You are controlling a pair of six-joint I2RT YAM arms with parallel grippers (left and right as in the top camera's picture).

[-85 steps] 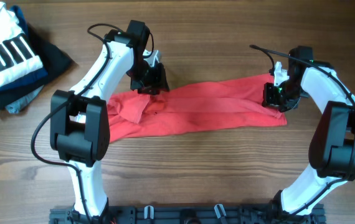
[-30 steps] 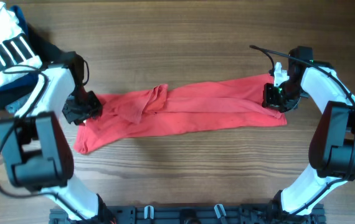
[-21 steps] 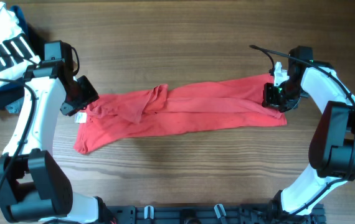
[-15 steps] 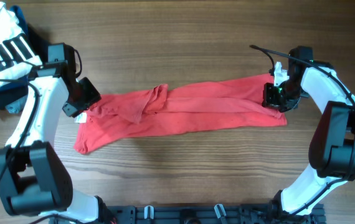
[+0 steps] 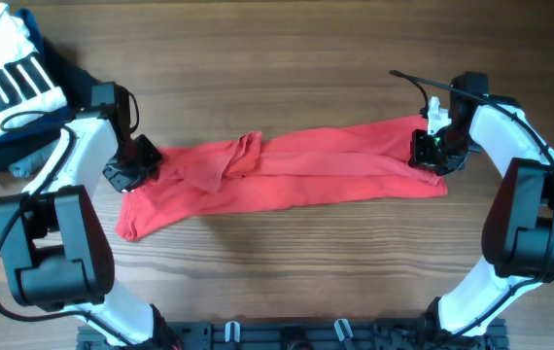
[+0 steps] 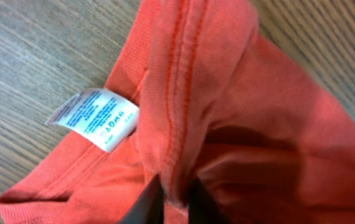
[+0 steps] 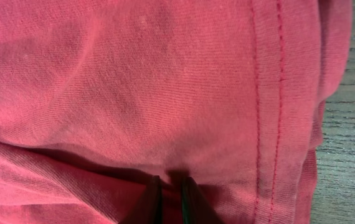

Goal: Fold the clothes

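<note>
A brown wood-grain table (image 5: 287,262) carries everything. A red T-shirt (image 5: 296,170) lies across its middle, bunched into a long, creased band running left to right, the left end sagging toward the near edge. Well apart from the T-shirt, beyond its left end at the far corner, rests a stack of navy folded clothes (image 5: 83,92).

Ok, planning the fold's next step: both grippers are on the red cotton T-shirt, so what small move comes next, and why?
Probably open the left gripper and re-grip the left end, keeping the right still: the left gripper pinches a stitched edge by the white care label, the right gripper pinches the opposite end, and the red cotton T-shirt lies bunched.
</note>
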